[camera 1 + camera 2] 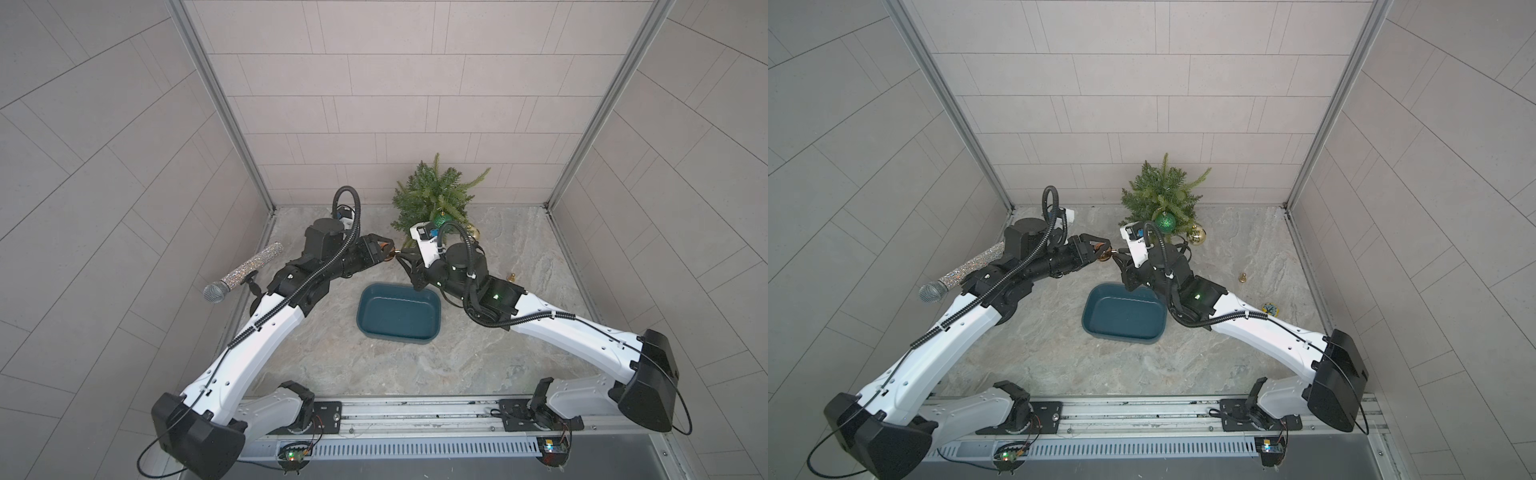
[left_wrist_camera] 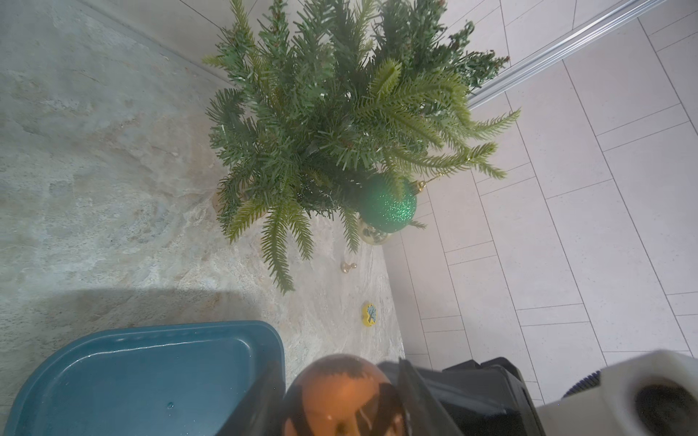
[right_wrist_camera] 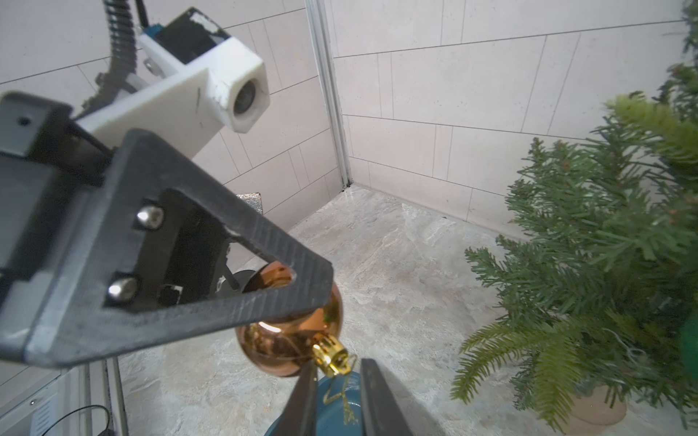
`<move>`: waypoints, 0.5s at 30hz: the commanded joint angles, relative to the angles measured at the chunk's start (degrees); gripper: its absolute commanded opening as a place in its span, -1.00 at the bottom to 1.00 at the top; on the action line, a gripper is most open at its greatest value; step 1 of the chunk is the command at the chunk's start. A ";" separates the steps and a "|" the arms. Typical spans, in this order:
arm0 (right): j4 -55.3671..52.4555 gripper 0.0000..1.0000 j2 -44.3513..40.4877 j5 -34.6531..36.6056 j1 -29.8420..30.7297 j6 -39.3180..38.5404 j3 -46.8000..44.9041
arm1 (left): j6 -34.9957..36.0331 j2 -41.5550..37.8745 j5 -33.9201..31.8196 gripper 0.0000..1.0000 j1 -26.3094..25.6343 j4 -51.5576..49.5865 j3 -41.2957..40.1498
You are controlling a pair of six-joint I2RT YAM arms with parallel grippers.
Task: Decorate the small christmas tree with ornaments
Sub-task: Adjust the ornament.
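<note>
The left gripper (image 1: 1100, 249) is pinching the copper-orange ball (image 3: 287, 339) and holding it up off the table (image 1: 1059, 353), between the blue tub (image 1: 1087, 309) and the small christmas tree (image 1: 1160, 195). The right gripper (image 3: 336, 377) is reaching in at the ball's gold cap (image 3: 332, 356). Its jaws are standing a little apart, and the ball's gold thread (image 3: 342, 400) is hanging between them. The green glitter ball (image 1: 1165, 221) is hanging on the tree. The gold ball (image 1: 1196, 235) is sitting low beside the tree. I cannot tell if it is hanging or lying down.
</note>
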 commanded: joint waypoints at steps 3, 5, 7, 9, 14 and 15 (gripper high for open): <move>-0.28 -0.93 -0.32 1.15 0.01 -1.44 1.03 | 0.55 -1.52 0.60 -0.32 -0.07 0.30 2.31; -0.75 -1.00 -0.75 1.30 0.01 -1.81 0.94 | 0.64 -1.67 0.22 -0.32 0.05 0.29 2.42; -1.35 -1.00 -1.16 1.83 0.01 -1.99 0.86 | 0.63 -1.73 0.12 -0.32 0.57 0.28 2.59; -1.20 -1.00 -1.66 2.27 -0.23 -2.22 0.55 | 0.67 -1.47 0.36 -0.32 0.67 0.37 2.92; -1.65 -1.00 -3.01 1.80 -1.02 -2.05 0.35 | 0.99 -0.81 -0.11 -0.32 0.84 0.03 3.69; -1.56 -1.00 -3.38 1.52 -1.26 -1.81 0.17 | 0.99 -0.61 -0.15 -0.32 0.92 0.02 3.77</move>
